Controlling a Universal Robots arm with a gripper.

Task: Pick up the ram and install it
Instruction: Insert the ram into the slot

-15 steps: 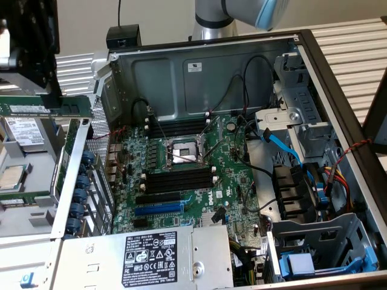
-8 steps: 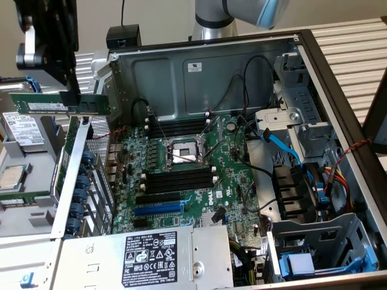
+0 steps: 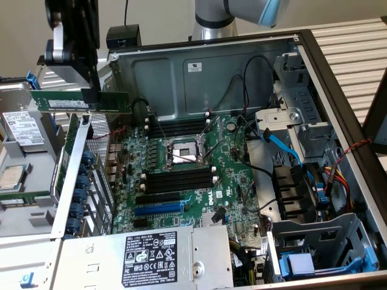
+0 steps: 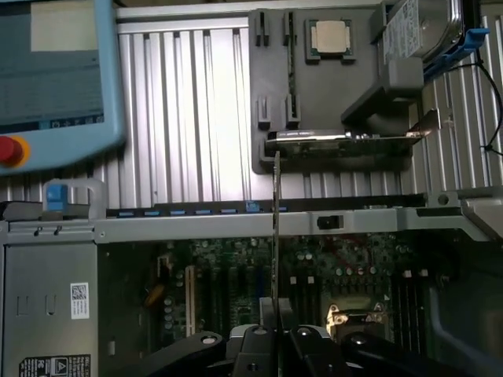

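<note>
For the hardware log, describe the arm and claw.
The arm is a silver-grey tube with a light blue joint cap. The claw is black, mounted on a silver bracket, with bolted black links.

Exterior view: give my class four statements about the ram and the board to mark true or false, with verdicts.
1. The gripper holds the ram. True.
2. The ram sits in a slot on the board. False: it is held in the air at the exterior view's left, clear of the board.
3. The memory slots with white clips are empty. True.
4. The long expansion slot is red. False: it is blue.
</note>
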